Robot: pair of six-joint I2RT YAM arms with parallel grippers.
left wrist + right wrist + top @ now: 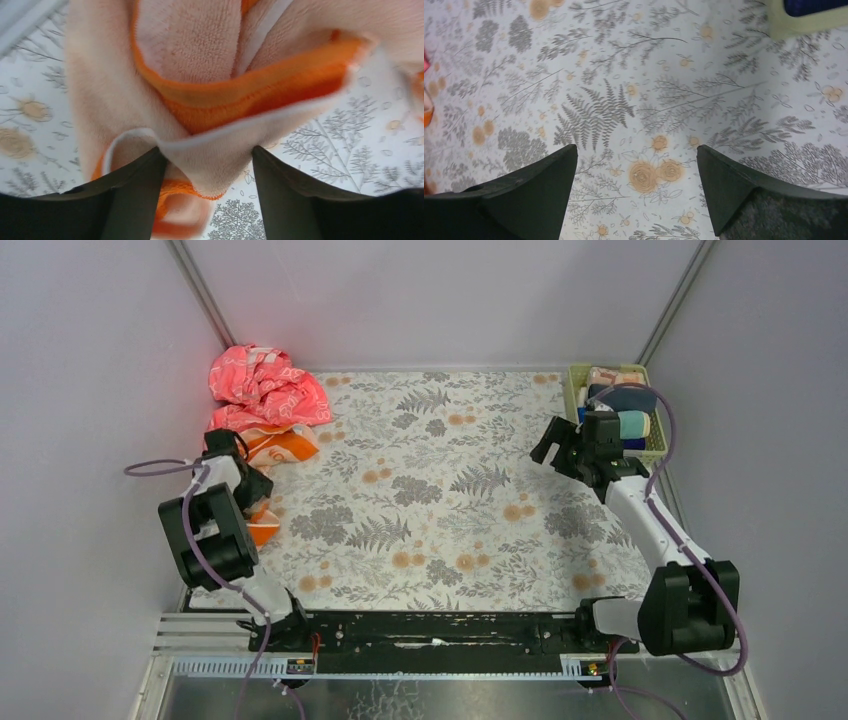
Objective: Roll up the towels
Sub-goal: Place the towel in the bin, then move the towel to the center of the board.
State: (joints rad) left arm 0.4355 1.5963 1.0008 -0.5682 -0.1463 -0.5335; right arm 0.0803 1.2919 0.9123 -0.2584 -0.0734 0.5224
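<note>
Towel (240,95), orange and peach, lies bunched at the counter's (599,75) left edge. A fold fills my left gripper (205,150), touching both fingers; I cannot tell whether I'm squeezing. My right gripper (636,150) hangs released near the basket (572,400).

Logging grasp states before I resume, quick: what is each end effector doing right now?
Left end effector: closing on the orange and peach towel, which is bunched between its fingers.
Right end effector: open, holding nothing.
</note>
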